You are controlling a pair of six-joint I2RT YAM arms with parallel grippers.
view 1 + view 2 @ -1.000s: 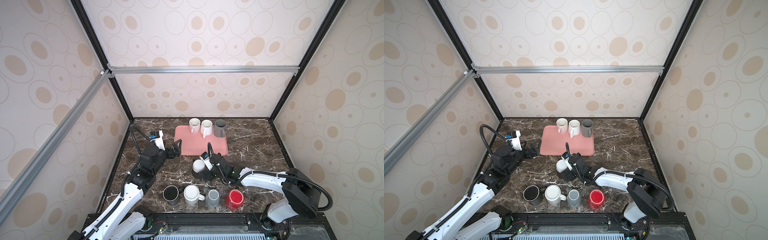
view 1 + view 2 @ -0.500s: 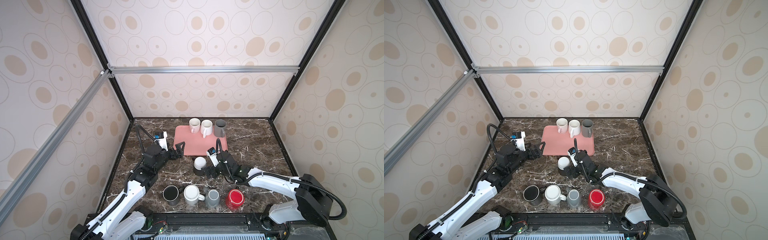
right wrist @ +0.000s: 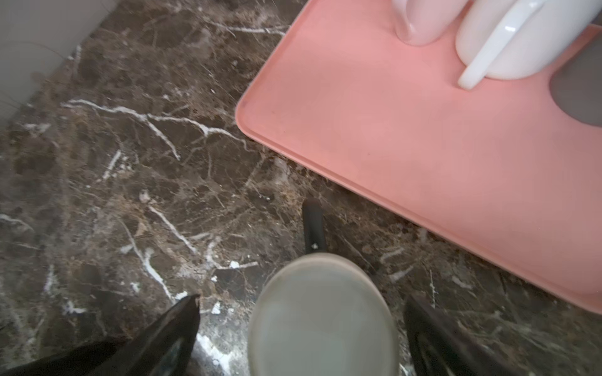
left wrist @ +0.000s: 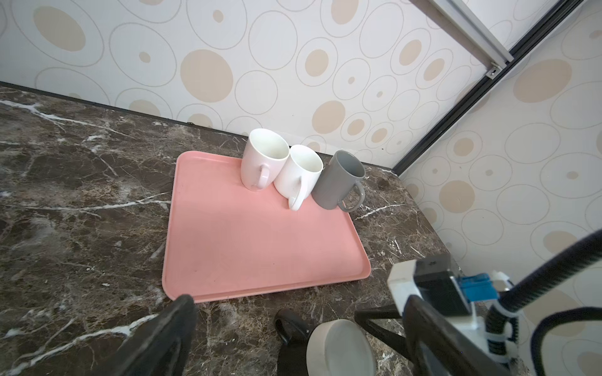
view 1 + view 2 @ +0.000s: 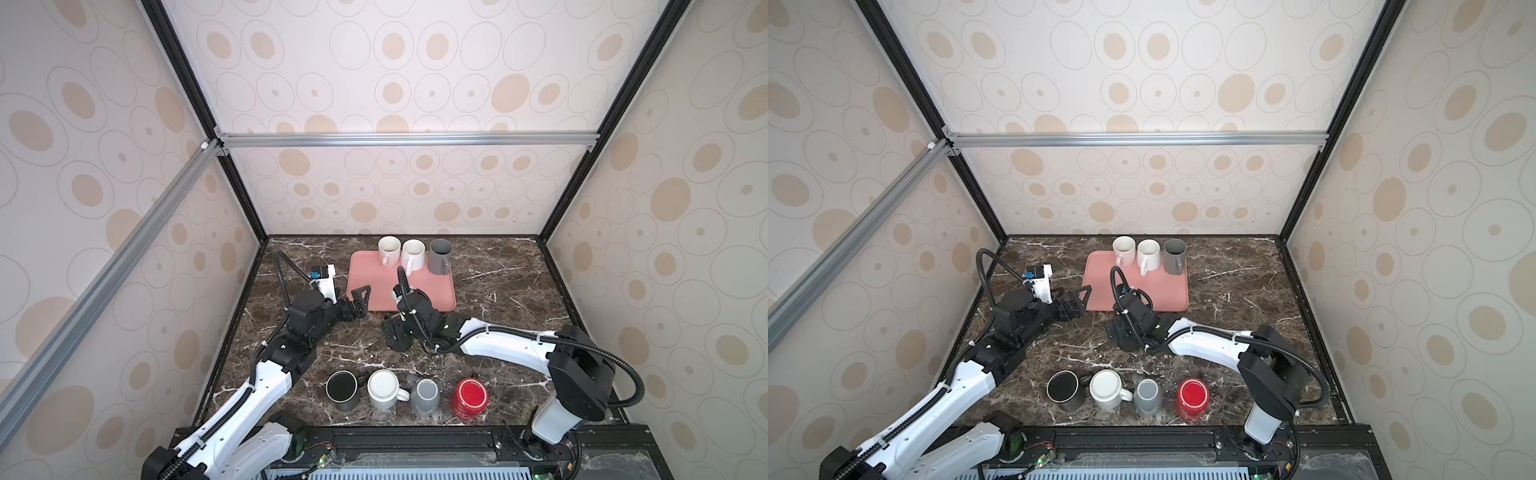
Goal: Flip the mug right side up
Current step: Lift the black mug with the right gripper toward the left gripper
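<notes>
**Base-up mug (image 3: 322, 319) between released right jaws**

In both top views the bench (image 5: 503, 286) is boxed by patterned walls (image 5: 415, 199) on its left, far and right sides. A pink tray (image 5: 432, 297) lies far of centre, with three cups (image 5: 413, 251) along its far edge. A row of four cups (image 5: 384, 388) lines the near edge. Bare bench lies open right of the tray, and also between the arms and the near row. The right jaws sit low, just near of the tray's near edge, and hide the mug beneath them. The left jaws, released and empty, hang at the tray's near-left corner, just left of the right jaws.

In the left wrist view the mug (image 4: 340, 348) stands on bare bench just near of the tray. Its pale base is up and its black handle (image 4: 290, 325) is turned toward the tray's near edge, short of touching it.

In the right wrist view the mug stands between the right jaws' two fingers (image 3: 169, 328). Bench shows in the gap on each side, so nothing is grasped. The tray's near edge runs close past the handle, with open bench on the left.
</notes>
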